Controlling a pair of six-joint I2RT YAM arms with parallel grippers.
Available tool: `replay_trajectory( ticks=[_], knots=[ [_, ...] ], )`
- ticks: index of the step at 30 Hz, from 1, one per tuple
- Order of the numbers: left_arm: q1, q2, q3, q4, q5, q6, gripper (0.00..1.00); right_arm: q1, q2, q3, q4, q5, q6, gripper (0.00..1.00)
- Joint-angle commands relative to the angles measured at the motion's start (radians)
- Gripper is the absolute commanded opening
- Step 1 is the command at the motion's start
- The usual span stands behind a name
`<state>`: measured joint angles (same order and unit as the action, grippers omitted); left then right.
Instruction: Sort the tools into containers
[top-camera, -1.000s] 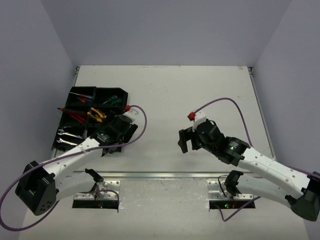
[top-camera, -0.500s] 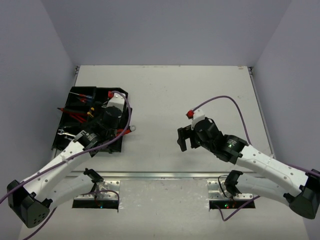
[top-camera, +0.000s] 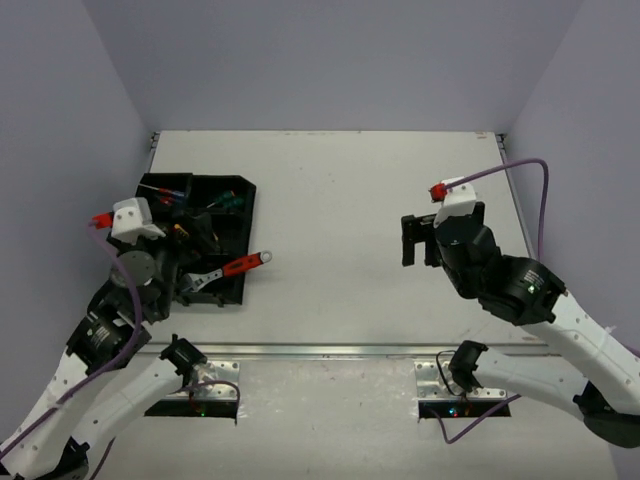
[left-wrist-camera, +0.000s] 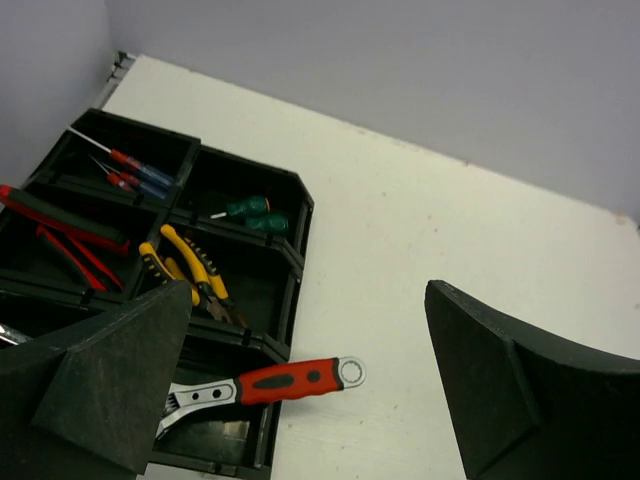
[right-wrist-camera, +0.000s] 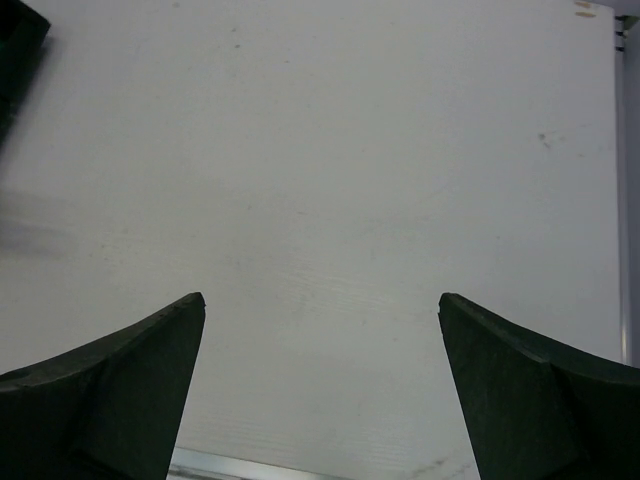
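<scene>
- Left gripper (left-wrist-camera: 308, 290) is up above the near side of the black organizer tray (top-camera: 248, 215), jaws spread wide and nothing between them
- From its wrist camera the left finger (left-wrist-camera: 110, 380) covers the tray's near-left part, while the right finger (left-wrist-camera: 520, 380) sits over bare table (top-camera: 350, 200)
- Big one to watch: the red-handled adjustable wrench (top-camera: 232, 268) lies across the tray's near right corner, silver head inside the nearest compartment, red handle and ringed end poking out over the rim above the table
- The wrist view confirms it: the adjustable wrench (left-wrist-camera: 285, 380) is tilted across the tray wall (left-wrist-camera: 296, 262), neither fully in nor fully out
- Yellow-handled pliers (left-wrist-camera: 185, 262) rest in the middle compartment on the right side, just beyond the wrench
- Green-handled screwdrivers (left-wrist-camera: 255, 213) lie together in the far right compartment
- Slim red and blue screwdrivers (left-wrist-camera: 135, 172) share the far left compartment
- Long red-handled cutters (left-wrist-camera: 70, 235) lie in the left middle compartment (partly cut off by the frame edge, so the exact tool type is hard to call)
- Over on the other side, the right gripper (top-camera: 420, 240) hangs over open table, well apart from the tray
- Its jaws are released too: the wrist camera shows both fingers of the right gripper (right-wrist-camera: 320, 297) far apart, with only white tabletop (right-wrist-camera: 330, 150) between them
- Only a dark corner of the tray shows at the top left of that wrist view
</scene>
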<state>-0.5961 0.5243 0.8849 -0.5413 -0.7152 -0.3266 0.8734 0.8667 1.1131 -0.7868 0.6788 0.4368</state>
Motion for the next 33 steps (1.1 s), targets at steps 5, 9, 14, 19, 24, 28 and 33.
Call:
replay_trajectory(
  ticks=[5,9,14,19,24,28,33],
  knots=[
    [-0.004,-0.132,0.094,-0.165,-0.017,0.0,1.0,-0.002,-0.172,-0.019,-0.137,0.162,-0.067,0.99],
    [-0.004,-0.161,0.086,-0.169,-0.075,0.026,1.0,-0.002,-0.258,-0.056,-0.152,0.156,-0.055,0.99],
    [-0.004,-0.191,0.049,-0.097,-0.104,0.071,1.0,-0.002,-0.363,-0.116,-0.131,0.143,-0.079,0.99],
    [-0.004,-0.2,0.112,-0.161,-0.113,0.062,1.0,-0.002,-0.392,-0.093,-0.223,0.141,-0.023,0.99],
    [-0.004,-0.245,0.217,-0.254,-0.18,0.11,1.0,-0.002,-0.432,-0.032,-0.321,0.158,-0.007,0.99],
    [-0.004,-0.296,0.251,-0.277,-0.198,0.14,1.0,-0.002,-0.465,-0.032,-0.325,0.18,-0.036,0.99],
    [-0.019,-0.336,0.194,-0.285,-0.265,0.173,1.0,-0.002,-0.464,-0.058,-0.345,0.232,-0.031,0.99]
  ],
)
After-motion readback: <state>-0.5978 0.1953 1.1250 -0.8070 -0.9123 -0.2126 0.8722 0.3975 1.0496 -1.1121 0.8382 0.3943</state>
